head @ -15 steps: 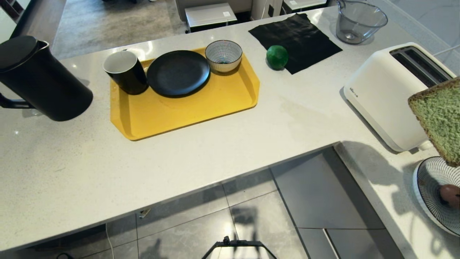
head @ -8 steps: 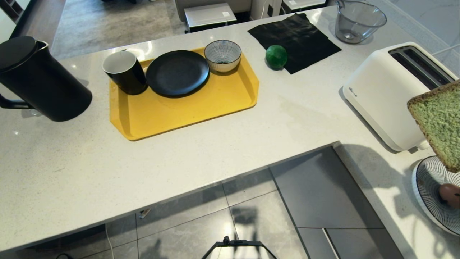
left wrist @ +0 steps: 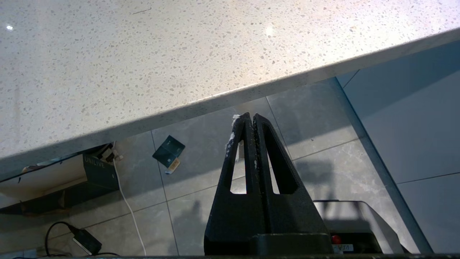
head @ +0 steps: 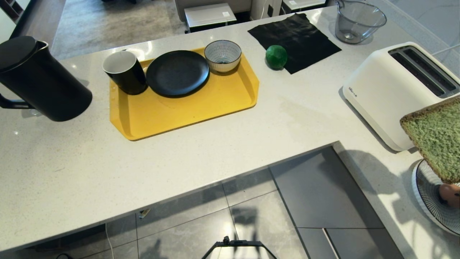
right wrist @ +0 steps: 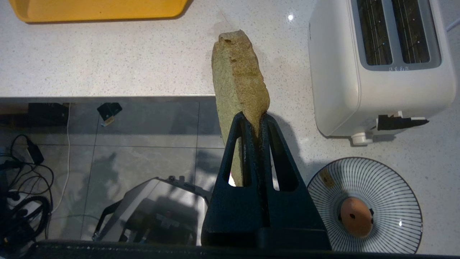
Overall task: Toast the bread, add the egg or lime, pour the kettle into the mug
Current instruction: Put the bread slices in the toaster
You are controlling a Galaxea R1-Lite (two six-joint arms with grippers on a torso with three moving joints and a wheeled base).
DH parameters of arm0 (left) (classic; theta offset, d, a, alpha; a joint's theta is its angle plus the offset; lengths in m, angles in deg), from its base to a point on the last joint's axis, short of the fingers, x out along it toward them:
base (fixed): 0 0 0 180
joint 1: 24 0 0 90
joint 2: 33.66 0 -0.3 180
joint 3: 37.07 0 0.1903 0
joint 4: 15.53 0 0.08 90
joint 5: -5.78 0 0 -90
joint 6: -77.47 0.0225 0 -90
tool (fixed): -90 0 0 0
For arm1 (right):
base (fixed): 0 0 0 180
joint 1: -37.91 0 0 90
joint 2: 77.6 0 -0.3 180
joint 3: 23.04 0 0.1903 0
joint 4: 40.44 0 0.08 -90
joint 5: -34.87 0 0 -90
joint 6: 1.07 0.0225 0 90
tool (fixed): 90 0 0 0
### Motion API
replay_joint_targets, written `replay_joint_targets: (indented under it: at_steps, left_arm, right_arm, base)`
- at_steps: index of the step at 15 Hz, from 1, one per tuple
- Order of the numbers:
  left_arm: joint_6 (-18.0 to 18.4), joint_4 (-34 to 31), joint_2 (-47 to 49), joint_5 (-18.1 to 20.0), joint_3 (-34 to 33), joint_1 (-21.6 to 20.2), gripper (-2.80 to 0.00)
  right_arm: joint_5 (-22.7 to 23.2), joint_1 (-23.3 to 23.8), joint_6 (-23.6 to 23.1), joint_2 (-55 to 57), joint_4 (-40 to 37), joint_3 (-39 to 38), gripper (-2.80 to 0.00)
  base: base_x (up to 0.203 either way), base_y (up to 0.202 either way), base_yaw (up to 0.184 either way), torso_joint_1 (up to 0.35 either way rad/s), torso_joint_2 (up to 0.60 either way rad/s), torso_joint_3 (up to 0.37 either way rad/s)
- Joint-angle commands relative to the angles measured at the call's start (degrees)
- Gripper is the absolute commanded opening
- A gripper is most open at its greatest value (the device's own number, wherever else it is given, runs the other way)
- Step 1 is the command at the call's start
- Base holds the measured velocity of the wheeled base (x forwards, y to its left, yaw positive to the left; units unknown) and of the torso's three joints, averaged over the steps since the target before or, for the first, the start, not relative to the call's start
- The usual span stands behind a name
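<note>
Bread (right wrist: 239,75), held on edge in my right gripper (right wrist: 254,124), whose jaws are clamped on its lower edge, hangs above the counter (head: 215,144) beside the toaster (head: 388,90) and over the striped plate (right wrist: 391,187) bearing the egg (right wrist: 355,217). I judge toasting not yet begun: both slots are empty. Egg or lime (head: 276,57) and pouring the kettle (head: 39,79) into the mug (head: 124,71) remain. My left gripper (left wrist: 251,120) sits closed and empty, parked in front of the counter edge.

bread (head: 435,142) | my right gripper (right wrist: 254,120) has carried it lower and leftward | toaster (head: 391,90) slots now uncovered
</note>
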Motion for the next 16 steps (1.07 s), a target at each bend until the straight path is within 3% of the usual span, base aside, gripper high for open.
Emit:
replay_joint_targets:
  at_steps: [1, 9, 12, 16]
  left_arm:
    - [0.0, 0.0, 0.0, 0.0, -0.9, 0.0, -2.80]
    - [0.0, 0.0, 0.0, 0.0, -0.9, 0.0, -2.80]
    - [0.0, 0.0, 0.0, 0.0, -0.9, 0.0, -2.80]
    - [0.0, 0.0, 0.0, 0.0, -0.9, 0.0, -2.80]
  right_arm:
    - [0.0, 0.0, -0.1, 1.3, 1.1, 0.4, -2.80]
    - [-2.0, 0.0, -0.1, 1.3, 2.6, 0.4, -2.80]
    - [-2.4, 0.0, -0.1, 1.3, 2.6, 0.4, -2.80]
    - [-2.3, 0.0, -0.1, 1.3, 2.6, 0.4, -2.80]
  base:
    - [0.000, 0.000, 0.000, 0.000, 0.00, 0.000]
    - [0.000, 0.000, 0.000, 0.000, 0.00, 0.000]
    - [-0.150, 0.036, -0.001, 0.009, 0.00, 0.001]
    - [-0.168, 0.152, -0.001, -0.006, 0.00, 0.007]
